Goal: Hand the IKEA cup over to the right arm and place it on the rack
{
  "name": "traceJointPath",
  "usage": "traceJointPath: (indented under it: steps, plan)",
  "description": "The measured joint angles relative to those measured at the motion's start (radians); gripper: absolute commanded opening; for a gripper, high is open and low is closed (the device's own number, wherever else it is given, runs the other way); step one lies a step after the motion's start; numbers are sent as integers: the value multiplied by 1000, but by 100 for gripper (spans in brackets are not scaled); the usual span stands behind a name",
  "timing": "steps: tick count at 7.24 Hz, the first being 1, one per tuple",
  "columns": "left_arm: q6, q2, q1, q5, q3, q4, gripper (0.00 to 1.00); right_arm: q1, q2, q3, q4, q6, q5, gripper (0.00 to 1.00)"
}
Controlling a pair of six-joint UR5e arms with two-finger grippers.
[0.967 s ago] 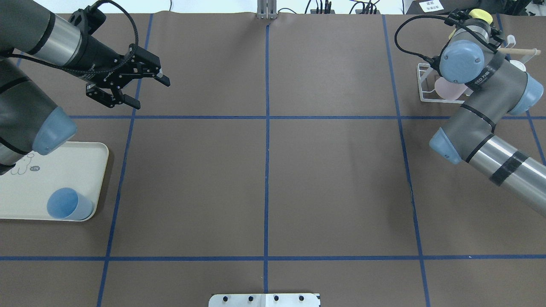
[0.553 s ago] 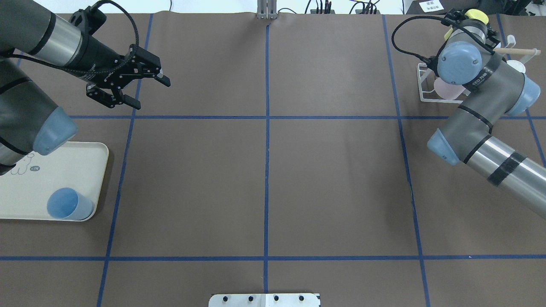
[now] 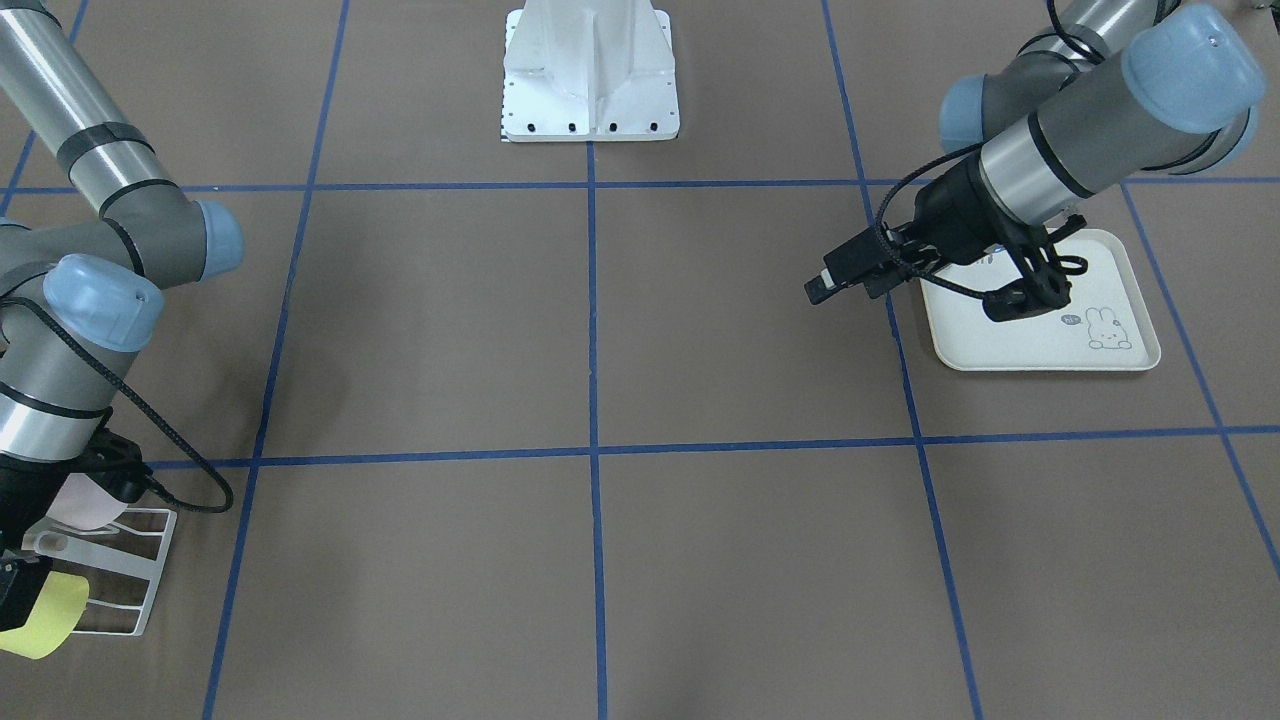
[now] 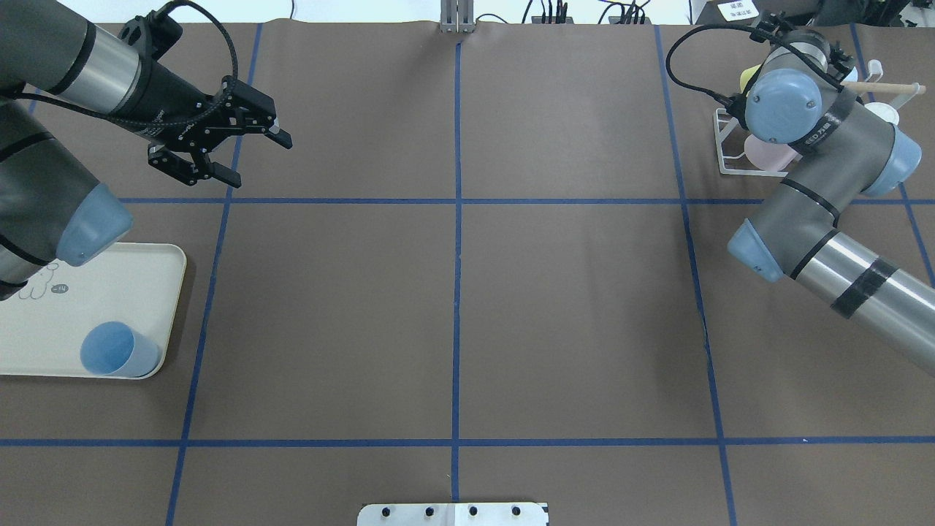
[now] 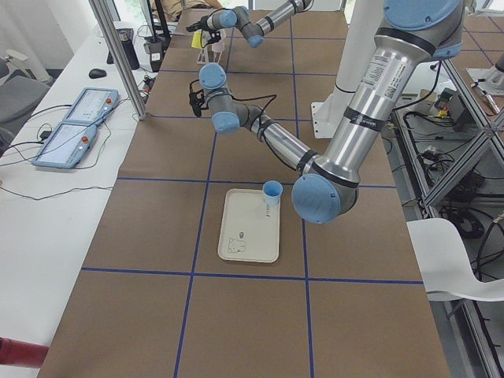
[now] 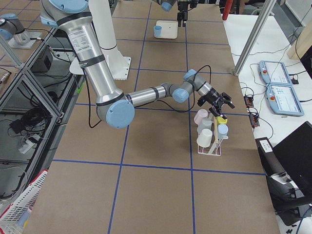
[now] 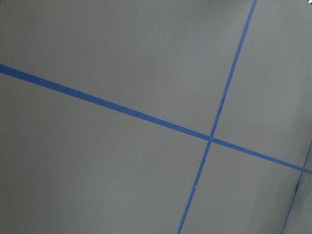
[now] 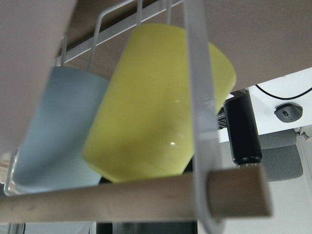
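Note:
A blue IKEA cup [image 4: 117,351] stands upright on the near corner of the cream rabbit tray [image 4: 109,285]. My left gripper [image 4: 259,158] hangs open and empty above the table, well beyond the tray. The right arm [image 4: 825,139] reaches over the white wire rack [image 4: 727,142] with its wooden rod [image 8: 107,202]. A yellow cup [image 8: 156,107] rests on the rack beside a pale blue cup [image 8: 53,131]. My right gripper [image 6: 222,103] sits just above the yellow cup [image 6: 221,119], fingers spread and holding nothing.
A pink cup [image 4: 767,155] and other pale cups also sit on the rack. The robot's white base plate [image 3: 590,90] is at mid-table on the robot's side. Blue tape lines grid the brown table. Two tablets [image 6: 278,92] lie on a side bench.
The right arm's wrist has shifted a little left over the rack, so the yellow cup now shows left of it. The left arm has not moved.

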Motion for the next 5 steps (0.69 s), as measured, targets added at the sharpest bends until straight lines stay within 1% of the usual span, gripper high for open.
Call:
traceJointPath:
  steps: [2,3,4,5]
  plan:
    - [1,2,-2,3,-9,5,100,1,34,16,-3,28,9,99]
    - [7,4,-6,14,-15,6,100,2,46,36,-5,85,28,99]
    - [29,8,-11,27,-21,8,100,3,50,60,-6,179,63,99]
    - [76,22,-20,34,-25,8,100,4,49,84,-7,315,115,99]
